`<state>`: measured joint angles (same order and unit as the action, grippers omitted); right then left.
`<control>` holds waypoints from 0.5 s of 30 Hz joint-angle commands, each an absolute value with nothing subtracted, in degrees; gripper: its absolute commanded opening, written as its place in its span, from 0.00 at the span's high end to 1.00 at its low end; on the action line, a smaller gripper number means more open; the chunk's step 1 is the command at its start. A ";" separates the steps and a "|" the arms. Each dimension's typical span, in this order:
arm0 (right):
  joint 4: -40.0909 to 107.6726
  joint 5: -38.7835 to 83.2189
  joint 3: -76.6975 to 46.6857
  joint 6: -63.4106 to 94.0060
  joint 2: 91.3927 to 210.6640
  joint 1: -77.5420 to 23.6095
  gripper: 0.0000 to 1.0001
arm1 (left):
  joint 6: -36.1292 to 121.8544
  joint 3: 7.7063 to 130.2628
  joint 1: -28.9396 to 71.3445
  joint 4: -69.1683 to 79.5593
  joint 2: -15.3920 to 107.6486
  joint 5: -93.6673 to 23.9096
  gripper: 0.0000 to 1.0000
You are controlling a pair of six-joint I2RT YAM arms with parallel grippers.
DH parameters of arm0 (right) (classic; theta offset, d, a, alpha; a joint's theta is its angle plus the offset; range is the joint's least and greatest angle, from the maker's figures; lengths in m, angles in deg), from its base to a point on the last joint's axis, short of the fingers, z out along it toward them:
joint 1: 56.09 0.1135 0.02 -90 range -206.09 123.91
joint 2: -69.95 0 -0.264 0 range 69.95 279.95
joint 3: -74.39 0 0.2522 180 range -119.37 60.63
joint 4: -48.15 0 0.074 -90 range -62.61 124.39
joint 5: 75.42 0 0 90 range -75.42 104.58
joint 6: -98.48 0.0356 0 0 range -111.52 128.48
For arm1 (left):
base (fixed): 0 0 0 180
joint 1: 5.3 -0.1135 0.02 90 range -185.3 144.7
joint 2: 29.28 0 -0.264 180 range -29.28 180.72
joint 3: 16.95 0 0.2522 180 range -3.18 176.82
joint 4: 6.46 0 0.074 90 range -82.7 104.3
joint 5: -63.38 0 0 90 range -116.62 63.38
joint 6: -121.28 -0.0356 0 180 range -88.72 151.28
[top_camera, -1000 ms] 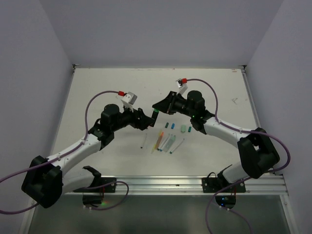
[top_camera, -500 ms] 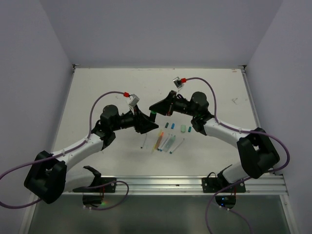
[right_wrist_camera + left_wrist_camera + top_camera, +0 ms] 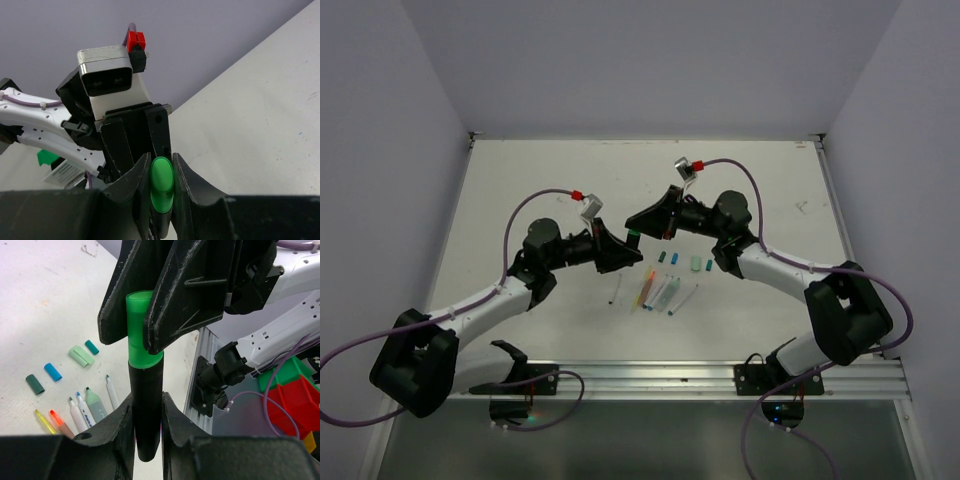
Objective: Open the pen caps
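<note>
The left gripper [image 3: 147,401] is clamped around a black marker barrel [image 3: 145,382], with a finger pressed to each side. On the barrel's far end sits the bright green cap [image 3: 139,327], short, glossy, cylindrical and flat-topped. The right gripper [image 3: 161,161] pinches that cap, which is held above the table [image 3: 520,200] near its centre. At four o'clock from it lie loose caps [image 3: 674,258] in dark green, blue, mint and teal. Uncapped pens [image 3: 660,292] lie at five o'clock.
</note>
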<state>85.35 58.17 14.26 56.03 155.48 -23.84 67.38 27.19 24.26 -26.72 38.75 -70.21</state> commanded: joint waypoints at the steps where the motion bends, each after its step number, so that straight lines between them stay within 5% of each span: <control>1: 91.50 58.96 14.13 57.17 156.17 -23.93 1.00 | 68.81 26.09 24.23 -32.25 37.87 -74.08 0.88; 5: 92.92 58.87 13.00 57.70 156.61 -23.93 1.00 | 70.04 25.03 24.23 -32.08 36.56 -74.08 1.00; 15: 91.87 57.03 5.88 57.96 155.99 -25.68 1.00 | 69.78 21.08 26.25 -29.97 34.44 -72.24 1.00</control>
